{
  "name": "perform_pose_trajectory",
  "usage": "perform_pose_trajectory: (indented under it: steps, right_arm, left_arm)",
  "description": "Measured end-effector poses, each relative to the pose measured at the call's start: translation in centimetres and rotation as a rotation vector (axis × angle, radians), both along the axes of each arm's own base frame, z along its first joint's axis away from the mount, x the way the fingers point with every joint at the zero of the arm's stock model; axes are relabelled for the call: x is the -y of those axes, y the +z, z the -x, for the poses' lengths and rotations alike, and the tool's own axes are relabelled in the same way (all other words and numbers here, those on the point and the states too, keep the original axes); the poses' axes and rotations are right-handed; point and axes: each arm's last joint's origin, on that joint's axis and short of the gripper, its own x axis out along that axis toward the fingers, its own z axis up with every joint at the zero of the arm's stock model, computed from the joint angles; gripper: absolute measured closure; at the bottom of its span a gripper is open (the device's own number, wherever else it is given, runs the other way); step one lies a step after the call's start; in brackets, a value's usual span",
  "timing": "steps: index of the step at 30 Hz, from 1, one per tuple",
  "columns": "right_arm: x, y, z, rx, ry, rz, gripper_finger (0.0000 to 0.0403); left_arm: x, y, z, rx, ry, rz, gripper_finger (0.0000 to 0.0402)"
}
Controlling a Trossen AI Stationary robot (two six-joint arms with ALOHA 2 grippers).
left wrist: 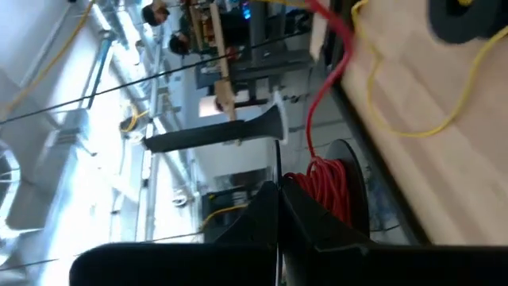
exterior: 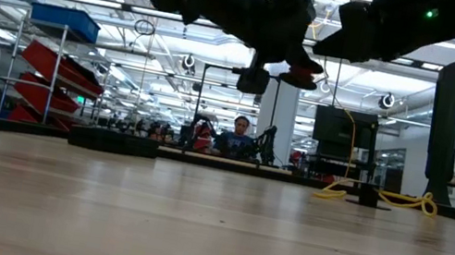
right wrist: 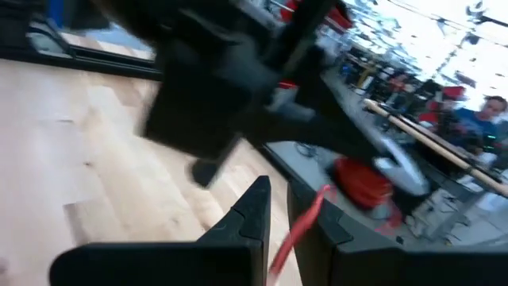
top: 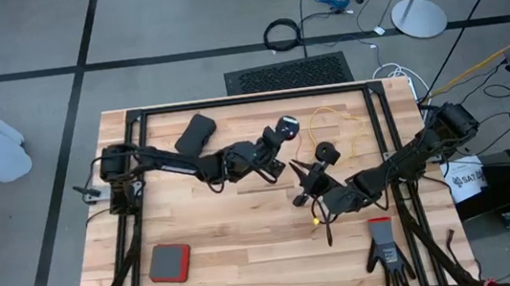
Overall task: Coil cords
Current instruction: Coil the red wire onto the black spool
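Observation:
My left gripper (top: 278,146) is raised over the table's middle and shut on a small black reel (left wrist: 337,187) wound with red cord (left wrist: 321,179). The reel also shows in the high view (top: 287,126). My right gripper (top: 303,179) is close beside it, toward the near edge, shut on the red cord's free run (right wrist: 305,213). The yellow cord (top: 341,122) lies in loose loops on the table at the far right. Its black reel (top: 325,151) rests on the wood. My left gripper (left wrist: 278,208) pinches the black reel at its rim (left wrist: 295,208) between its two fingers; the fingers themselves hide the exact spot. The reel is lifted clear of the table. My right gripper (right wrist: 278,218) pinches the red cord (right wrist: 295,232) between its fingers. The cord runs on toward the reel (right wrist: 361,179), clear of the table.
A black glove (top: 386,255) lies at the near right, a red and grey pad (top: 169,262) at the near left, and a flat black object (top: 194,133) at the far left. A black frame (top: 250,98) borders the table. A person sits far behind the table (exterior: 237,135).

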Motion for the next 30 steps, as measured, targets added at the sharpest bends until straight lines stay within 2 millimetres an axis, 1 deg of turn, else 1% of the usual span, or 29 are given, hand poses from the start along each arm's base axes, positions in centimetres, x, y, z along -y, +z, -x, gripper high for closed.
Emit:
perform_pose_trajectory:
  steps: [2,10,14,20,26,30]
  right_arm:
    - [-0.2,0.0,0.0,-0.001,0.028,-0.011,0.0371]
    - [-0.5,-0.1,-0.2,-0.002,0.129,-0.055,0.0371]
    - [-0.7,-0.2,-0.3,-0.014,0.213,-0.089,0.0371]
    - [-0.9,-1.0,-0.1,-0.049,0.285,-0.185,0.0371]
    - [-1.1,-2.5,0.7,-0.116,0.237,-0.268,0.0371]
    - [-1.4,-3.4,0.9,-0.102,0.141,-0.221,0.0371]
  left_arm:
    - [-0.2,0.1,-0.1,0.015,0.012,-0.027,0.0401]
    - [-0.7,1.8,0.1,0.174,0.028,-0.071,0.0401]
    - [-0.7,2.4,0.2,0.234,0.023,-0.095,0.0401]
    - [-0.6,2.6,0.2,0.193,0.023,-0.193,0.0401]
    - [-0.1,2.6,0.2,0.167,0.013,-0.234,0.0401]
    - [0.5,2.8,0.2,0.192,-0.002,-0.203,0.0401]
